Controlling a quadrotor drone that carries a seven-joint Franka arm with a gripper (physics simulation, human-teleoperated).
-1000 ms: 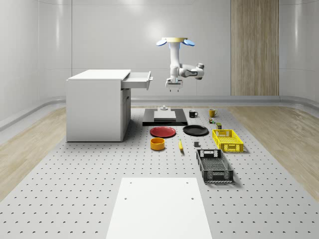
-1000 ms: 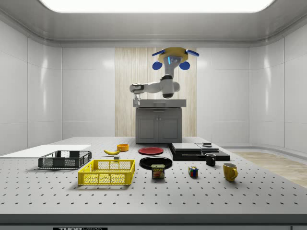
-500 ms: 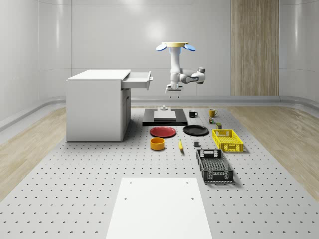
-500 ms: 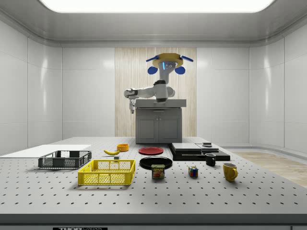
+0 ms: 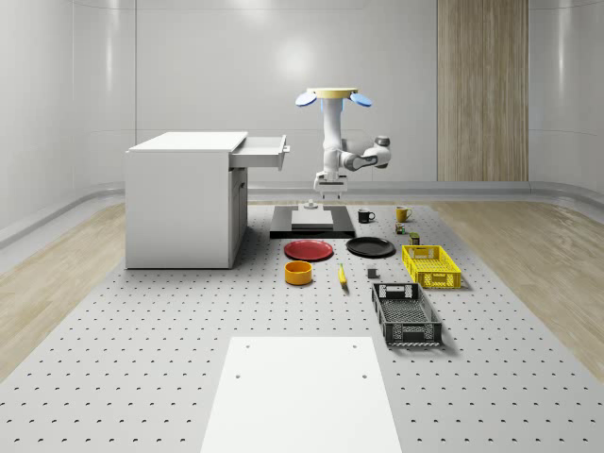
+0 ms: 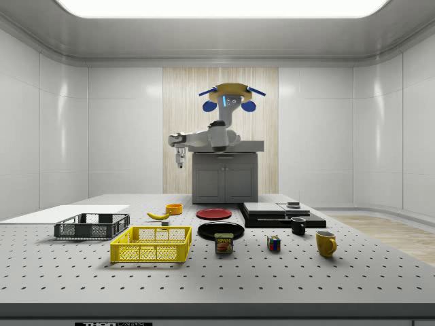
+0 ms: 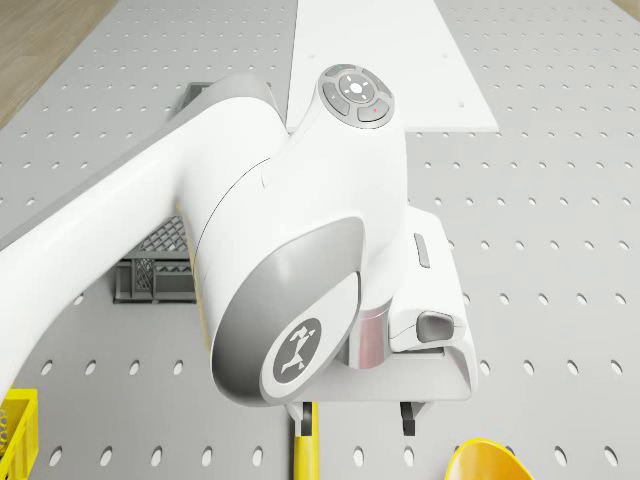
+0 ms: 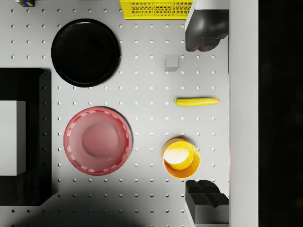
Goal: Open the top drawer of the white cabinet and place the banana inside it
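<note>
In the drone view the arm (image 7: pixel 290 260) covered much of the table, cutting off the banana (image 7: pixel 305 452) and an orange bowl (image 7: pixel 487 462) at the frame's edge and hiding part of a black crate (image 7: pixel 155 262). In the wrist view the two dark fingers (image 8: pixel 204 26) stood wide apart with nothing between them, so the gripper (image 8: pixel 206 111) was open; a pale band and a black strip beyond the fingers could not be made out. The drone (image 5: pixel 332 96) hovered in the air beside the cabinet (image 5: pixel 184 200), on the side where the top drawer (image 5: pixel 260 153) was pulled out. The arm hung down from the drone, bent at the elbow, with the gripper (image 6: pixel 179 161) pointing straight down, well above the table (image 5: pixel 142 330). The banana (image 8: pixel 197 101) lay on the table far below the gripper, just inward of the fingers, near a small grey cube (image 8: pixel 171 62). Beyond it from the fingers lay a red plate (image 8: pixel 97 140) and a black plate (image 8: pixel 85 52).
</note>
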